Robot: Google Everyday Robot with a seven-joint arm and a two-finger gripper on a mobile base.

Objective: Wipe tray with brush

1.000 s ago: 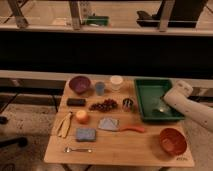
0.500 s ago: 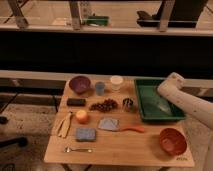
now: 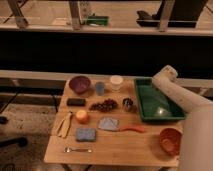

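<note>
The dark-green tray (image 3: 150,102) lies at the right of the wooden table, its glossy floor bare. The brush (image 3: 128,104), small and dark with a silvery part, stands on the table just left of the tray's left rim. My white arm reaches in from the lower right and crosses the tray's right side. My gripper (image 3: 162,77) is at the arm's end, above the tray's far right corner and well away from the brush.
Left of the tray are a purple bowl (image 3: 79,84), a blue cup (image 3: 100,88), a white cup (image 3: 116,82), a black block (image 3: 76,102), grapes (image 3: 103,105), a blue sponge (image 3: 85,134) and an orange-handled tool (image 3: 131,129). An orange-red bowl (image 3: 170,140) sits at the front right.
The arm's end has moved farther back and to the left, from over the tray's right side to its far right corner. The brush and tray have not moved.
</note>
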